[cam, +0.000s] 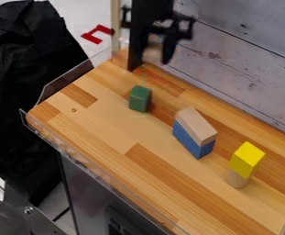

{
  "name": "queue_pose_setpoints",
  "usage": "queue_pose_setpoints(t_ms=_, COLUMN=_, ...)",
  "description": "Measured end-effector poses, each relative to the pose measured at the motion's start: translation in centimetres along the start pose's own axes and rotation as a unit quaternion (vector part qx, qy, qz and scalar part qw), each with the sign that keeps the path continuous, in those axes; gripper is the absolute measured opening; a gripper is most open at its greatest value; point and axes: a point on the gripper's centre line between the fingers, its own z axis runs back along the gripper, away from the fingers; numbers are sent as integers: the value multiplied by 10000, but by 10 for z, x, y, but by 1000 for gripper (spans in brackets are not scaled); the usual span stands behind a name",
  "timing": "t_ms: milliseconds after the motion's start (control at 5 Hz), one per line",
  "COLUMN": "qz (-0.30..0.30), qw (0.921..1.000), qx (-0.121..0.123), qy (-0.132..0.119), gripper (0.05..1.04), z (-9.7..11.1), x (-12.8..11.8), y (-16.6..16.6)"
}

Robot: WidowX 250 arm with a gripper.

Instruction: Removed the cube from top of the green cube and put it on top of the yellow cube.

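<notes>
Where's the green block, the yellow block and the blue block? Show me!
Green block [138, 100]: camera view, on its side, below the top.
Yellow block [247, 159]: camera view, around its middle.
Blue block [189, 141]: camera view, on its long side.

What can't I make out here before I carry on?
Camera view:
Whether the hand holds the tan patch: blurred.
Rest of the arm: cut off by the top edge.
Top of the tan piece: yellow block hides it.
Top of the blue block: wooden block hides it.
</notes>
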Motion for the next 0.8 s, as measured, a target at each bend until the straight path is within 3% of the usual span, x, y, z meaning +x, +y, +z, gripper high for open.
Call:
queue_pose_setpoints(t_ms=200, qz=-248, qw=9996, qx=79, qy=86, gripper=569, z=15, x=-12, y=-12)
queue_pose_setpoints(t_ms=400, qz=-589, qw=9977, qx=195, qy=276, gripper=569, z=13, x=-23, y=-27)
queue_pose_setpoints(t_ms=800, qz=-1442, qw=9885, qx=16, qy=449, gripper=569, z=-1, x=-62, y=-69)
